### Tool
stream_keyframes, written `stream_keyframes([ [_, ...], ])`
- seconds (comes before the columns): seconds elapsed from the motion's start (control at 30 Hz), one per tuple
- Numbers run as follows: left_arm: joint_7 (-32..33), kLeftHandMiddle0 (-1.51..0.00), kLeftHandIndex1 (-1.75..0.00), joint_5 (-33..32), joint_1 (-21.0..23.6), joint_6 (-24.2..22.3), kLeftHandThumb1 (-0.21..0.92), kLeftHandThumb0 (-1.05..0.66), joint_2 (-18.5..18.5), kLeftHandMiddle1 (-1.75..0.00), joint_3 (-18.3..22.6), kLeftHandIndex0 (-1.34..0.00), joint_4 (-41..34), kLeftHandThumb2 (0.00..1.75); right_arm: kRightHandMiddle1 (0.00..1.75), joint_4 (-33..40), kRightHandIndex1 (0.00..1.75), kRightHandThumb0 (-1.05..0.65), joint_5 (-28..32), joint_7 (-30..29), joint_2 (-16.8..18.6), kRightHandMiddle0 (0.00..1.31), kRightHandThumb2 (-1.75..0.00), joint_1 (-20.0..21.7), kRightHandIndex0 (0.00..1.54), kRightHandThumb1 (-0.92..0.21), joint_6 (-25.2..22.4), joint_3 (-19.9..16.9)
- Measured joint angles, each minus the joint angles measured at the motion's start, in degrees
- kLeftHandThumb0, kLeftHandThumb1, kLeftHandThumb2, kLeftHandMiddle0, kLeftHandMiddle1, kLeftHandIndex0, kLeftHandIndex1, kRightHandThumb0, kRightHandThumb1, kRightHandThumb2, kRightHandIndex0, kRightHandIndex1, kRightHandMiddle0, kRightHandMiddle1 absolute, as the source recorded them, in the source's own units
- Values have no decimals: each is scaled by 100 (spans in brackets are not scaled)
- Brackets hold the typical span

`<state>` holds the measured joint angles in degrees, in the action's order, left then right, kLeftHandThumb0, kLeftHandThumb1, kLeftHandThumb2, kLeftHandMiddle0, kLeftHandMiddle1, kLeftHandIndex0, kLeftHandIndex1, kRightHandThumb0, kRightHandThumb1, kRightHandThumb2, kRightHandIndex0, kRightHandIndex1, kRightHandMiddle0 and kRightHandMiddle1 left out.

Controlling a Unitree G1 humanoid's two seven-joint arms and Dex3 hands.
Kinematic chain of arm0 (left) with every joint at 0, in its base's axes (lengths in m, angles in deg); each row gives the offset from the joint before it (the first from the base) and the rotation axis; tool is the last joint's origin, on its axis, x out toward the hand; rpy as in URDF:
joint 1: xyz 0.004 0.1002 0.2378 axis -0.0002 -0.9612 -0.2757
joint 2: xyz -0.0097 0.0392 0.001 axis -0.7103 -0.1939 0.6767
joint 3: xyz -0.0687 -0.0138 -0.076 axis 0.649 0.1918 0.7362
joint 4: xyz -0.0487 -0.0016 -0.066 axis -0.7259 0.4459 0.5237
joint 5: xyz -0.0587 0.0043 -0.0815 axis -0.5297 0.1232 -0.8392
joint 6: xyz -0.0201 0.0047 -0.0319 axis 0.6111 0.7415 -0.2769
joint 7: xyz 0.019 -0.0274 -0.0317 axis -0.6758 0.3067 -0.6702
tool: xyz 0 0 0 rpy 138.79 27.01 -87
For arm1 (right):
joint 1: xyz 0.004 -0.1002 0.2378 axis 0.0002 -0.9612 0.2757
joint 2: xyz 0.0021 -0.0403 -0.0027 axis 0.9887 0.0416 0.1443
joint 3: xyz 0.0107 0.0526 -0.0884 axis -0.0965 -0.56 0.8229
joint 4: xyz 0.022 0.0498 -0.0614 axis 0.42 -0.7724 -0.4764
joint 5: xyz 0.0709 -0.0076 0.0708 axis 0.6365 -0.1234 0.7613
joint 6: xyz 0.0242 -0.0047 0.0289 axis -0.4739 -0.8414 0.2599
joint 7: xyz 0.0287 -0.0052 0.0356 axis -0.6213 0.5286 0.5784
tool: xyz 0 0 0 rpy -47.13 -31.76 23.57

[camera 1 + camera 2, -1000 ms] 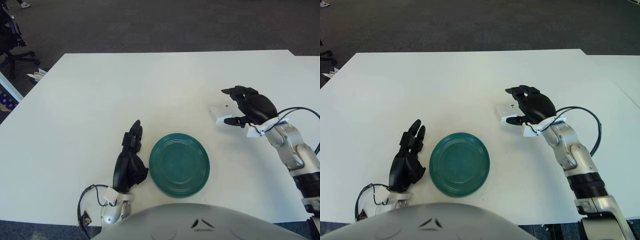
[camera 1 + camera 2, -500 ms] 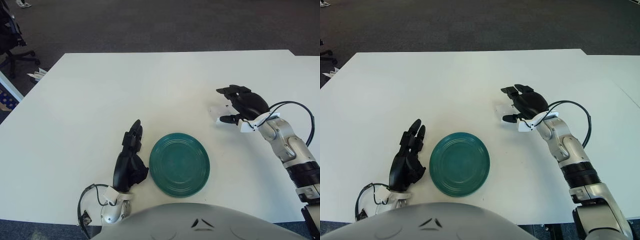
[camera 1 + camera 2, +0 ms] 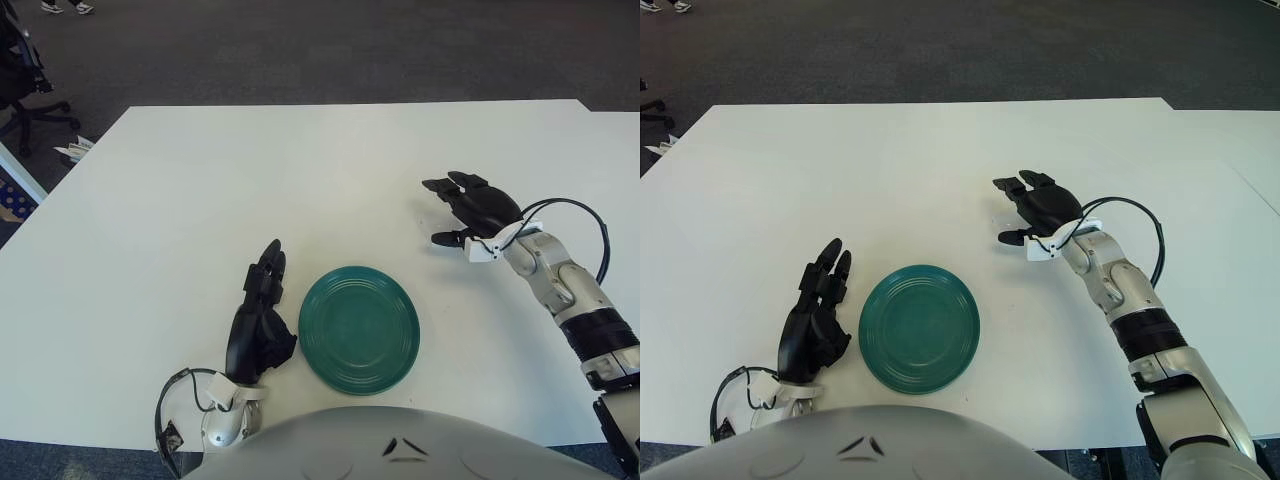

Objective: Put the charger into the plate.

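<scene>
Left eye view: black right hand (image 3: 470,208) near right edge of white surface (image 3: 200,190), fingers (image 3: 445,187) spread over hidden charger, grip unconfirmed. Round green plate (image 3: 360,328) near front edge. Black left hand (image 3: 260,320) open beside plate. Risk: closing off-centre, pushing charger away.

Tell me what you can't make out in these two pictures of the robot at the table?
- The charger: hidden in both eye views by the right hand, which hovers over that spot; whether it is gripped cannot be told.
- The underside of the left hand beside the green plate: faces away from the camera.
- The robot's right arm: cut off by the lower right edge.
- The table's near edge: covered by the robot's own body.
</scene>
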<state>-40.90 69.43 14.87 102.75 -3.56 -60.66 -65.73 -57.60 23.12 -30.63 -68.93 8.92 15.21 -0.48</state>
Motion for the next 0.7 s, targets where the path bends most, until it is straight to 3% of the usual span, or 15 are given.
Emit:
stream_keyframes([
  [0.47,-27,-25,-50,-31,3,-21,92,-98,-1,-1,6,0,-16,110,24,-563,0,-105,38,-157,110,0,-74,37,1,-92,96,187],
  [0.7,-27,-25,-51,-33,6,-261,92,-98,-12,-1,-2,0,-174,110,23,-726,0,-104,54,-238,165,0,-71,36,0,-92,96,226],
])
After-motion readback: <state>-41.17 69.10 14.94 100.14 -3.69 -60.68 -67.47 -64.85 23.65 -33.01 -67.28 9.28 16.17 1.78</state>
